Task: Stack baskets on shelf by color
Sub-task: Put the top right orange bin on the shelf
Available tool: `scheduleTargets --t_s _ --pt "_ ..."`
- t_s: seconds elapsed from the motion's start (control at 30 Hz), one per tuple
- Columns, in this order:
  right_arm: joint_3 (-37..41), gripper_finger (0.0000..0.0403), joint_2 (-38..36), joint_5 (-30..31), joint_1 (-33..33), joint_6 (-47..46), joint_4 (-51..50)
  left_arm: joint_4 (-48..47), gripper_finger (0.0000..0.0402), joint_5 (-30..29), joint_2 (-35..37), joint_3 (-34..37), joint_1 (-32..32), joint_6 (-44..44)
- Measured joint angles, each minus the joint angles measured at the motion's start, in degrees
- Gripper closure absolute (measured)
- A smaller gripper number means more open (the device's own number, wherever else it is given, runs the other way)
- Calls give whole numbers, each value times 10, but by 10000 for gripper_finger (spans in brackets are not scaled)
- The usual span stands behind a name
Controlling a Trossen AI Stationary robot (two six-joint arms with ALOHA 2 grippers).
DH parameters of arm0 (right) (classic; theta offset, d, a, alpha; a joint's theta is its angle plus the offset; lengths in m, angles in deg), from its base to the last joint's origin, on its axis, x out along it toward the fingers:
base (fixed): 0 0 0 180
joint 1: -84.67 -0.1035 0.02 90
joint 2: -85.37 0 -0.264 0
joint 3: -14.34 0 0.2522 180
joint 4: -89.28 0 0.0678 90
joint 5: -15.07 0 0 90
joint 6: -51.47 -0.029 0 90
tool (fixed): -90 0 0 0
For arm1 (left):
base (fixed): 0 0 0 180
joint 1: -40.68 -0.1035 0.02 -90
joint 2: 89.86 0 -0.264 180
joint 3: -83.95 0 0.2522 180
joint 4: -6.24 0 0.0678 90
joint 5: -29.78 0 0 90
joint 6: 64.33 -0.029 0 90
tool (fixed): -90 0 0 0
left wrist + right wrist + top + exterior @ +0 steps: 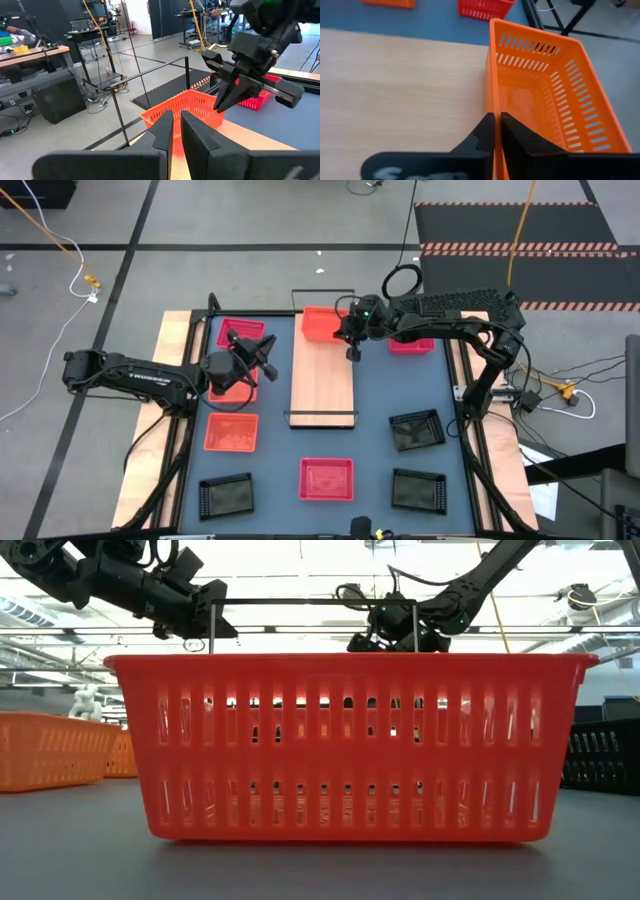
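Thin orange plastic, light and springy: the basket (540, 90) sits on the shelf (395, 85) end; right gripper (495, 131) pinches its long wall, a sensible hold; left gripper (172, 131) shut empty beside the shelf

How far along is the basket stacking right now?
Barely begun. One orange basket sits at the far end of the shelf. The right gripper is shut on its long wall, pinching the rim. The left gripper, also shut, waits over the left baskets. The other baskets, including three black ones, remain on the table.
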Motion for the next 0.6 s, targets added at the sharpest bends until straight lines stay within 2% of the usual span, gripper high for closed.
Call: scheduleTargets --t_s 0.3,0.37,0.6 --pt "0 385 0 3 4 18 3 0 364 0 0 0 0 0" --pt "0 381 0 25 4 18 7 0 364 0 0 0 0 0" --pt "0 321 -29 29 3 1 9 0 364 0 0 0 0 0"
